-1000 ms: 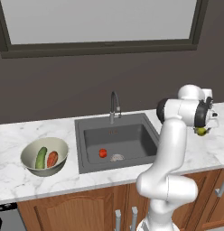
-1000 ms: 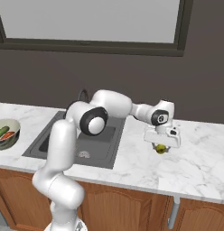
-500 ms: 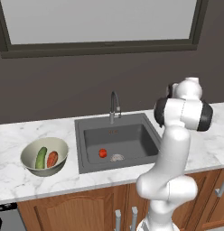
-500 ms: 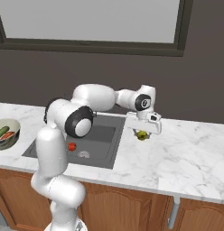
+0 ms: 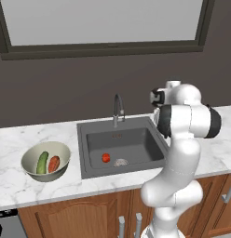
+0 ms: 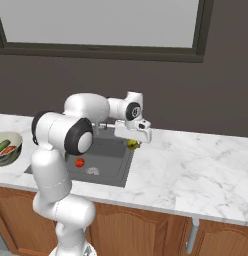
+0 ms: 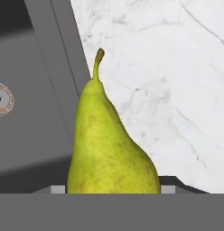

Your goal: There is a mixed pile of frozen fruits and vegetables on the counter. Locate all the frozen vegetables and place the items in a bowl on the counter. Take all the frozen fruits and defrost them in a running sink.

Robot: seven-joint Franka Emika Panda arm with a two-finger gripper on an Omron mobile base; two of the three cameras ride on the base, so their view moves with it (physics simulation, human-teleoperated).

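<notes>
Holding the yellow-green pear, my gripper has its jaws closed against the fruit's broad base, and the stem points away from the hand. From the hand view I see the pear hanging over the right-hand rim of the sink, with dark basin on one side and the white marble counter on the other; the round metal drain shows at the far edge. From the right base view I see the same fruit as a small yellow-green spot under the white hand, above the sink's right edge and clear of the countertop. Down in the basin I note the small round red fruit lying just beside the drain, under the slim curved faucet. Well apart on the left stretch of counter I see the pale bowl, which holds the dark-green cucumber and the orange-red carrot-like piece side by side.
</notes>
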